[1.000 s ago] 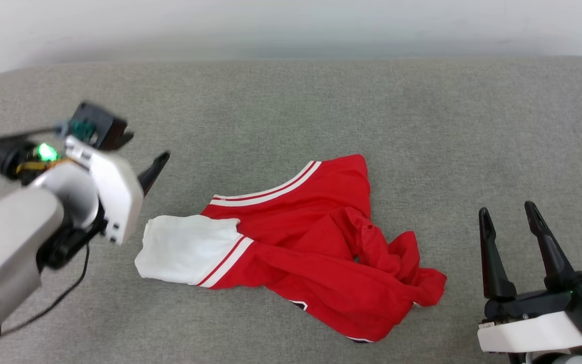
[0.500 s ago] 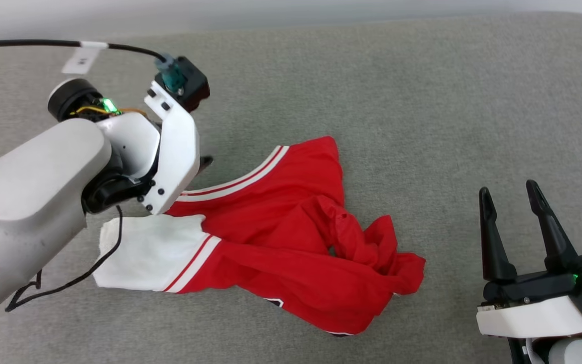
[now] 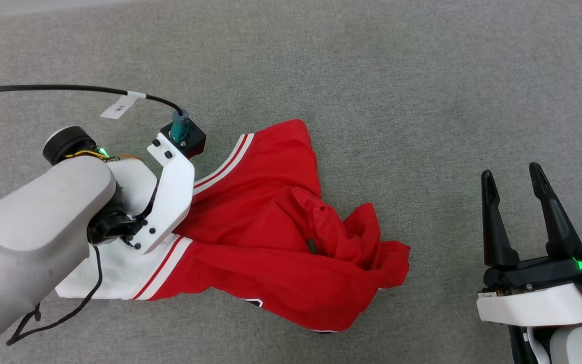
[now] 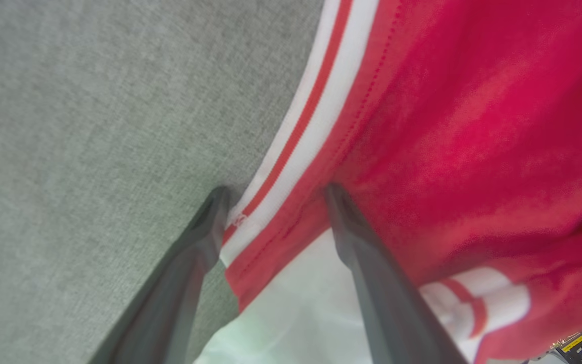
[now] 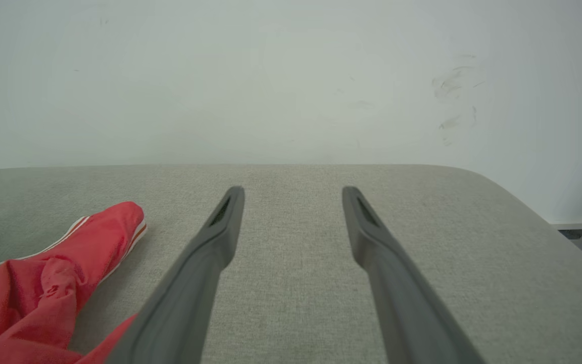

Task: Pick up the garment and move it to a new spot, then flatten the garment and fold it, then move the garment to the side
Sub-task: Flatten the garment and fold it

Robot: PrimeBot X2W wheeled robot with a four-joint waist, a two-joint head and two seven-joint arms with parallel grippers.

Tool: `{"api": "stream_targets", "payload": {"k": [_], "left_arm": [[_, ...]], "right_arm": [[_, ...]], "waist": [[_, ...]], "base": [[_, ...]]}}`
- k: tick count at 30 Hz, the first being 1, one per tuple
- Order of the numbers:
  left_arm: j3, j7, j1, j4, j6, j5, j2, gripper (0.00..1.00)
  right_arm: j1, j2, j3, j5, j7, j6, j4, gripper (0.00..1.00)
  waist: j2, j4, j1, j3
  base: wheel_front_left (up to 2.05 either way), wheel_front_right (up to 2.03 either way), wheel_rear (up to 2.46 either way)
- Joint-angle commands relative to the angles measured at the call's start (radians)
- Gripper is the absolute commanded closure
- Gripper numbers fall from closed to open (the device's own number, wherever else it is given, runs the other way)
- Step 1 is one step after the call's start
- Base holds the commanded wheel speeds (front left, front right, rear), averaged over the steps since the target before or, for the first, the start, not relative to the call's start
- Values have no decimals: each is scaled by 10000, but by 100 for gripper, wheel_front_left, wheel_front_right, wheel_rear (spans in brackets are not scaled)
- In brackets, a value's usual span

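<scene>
Left wrist view: left jaws apart, straddling striped trim [image 4: 303,126] of crumpled red jersey [image 3: 271,253] on gray upholstery [image 3: 422,101]; right jaws apart, well clear.

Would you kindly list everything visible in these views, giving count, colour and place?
garment: one, red with a white sleeve and striped trim, crumpled mid-surface.
surface: one, grey fabric, beneath everything.
wall: one, white, behind the surface in the right wrist view.
cable: one, black with a white tag, upper left of the head view.
left jaws: two dark fingers, open, either side of the garment's striped trim.
right jaws: two dark fingers, open, lower right of the head view, clear of the garment.
</scene>
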Motion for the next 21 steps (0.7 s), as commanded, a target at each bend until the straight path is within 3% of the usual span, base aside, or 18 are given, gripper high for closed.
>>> {"api": "stream_targets", "payload": {"k": [1, 3, 13, 21], "left_arm": [[-336, 49, 691, 241, 16, 61, 26, 0], [-363, -127, 785, 281, 14, 47, 2, 100], [-181, -2569, -1, -418, 12, -150, 122, 100], [-54, -3646, -768, -1347, 12, 83, 519, 100]], "right_arm": [[-136, 13, -11, 85, -23, -7, -13, 0], [-130, 12, -48, 80, -23, -7, 33, 0], [354, 12, -156, -13, -23, -7, 152, 0], [439, 12, -69, -55, -23, -7, 146, 0]], "waist": [[-1, -19, 0, 31], [-1, 8, 0, -6], [-1, 806, 0, -985], [-1, 1107, 0, -1390]], "base": [[0, 0, 0], [0, 0, 0], [0, 0, 0], [0, 0, 0]]}}
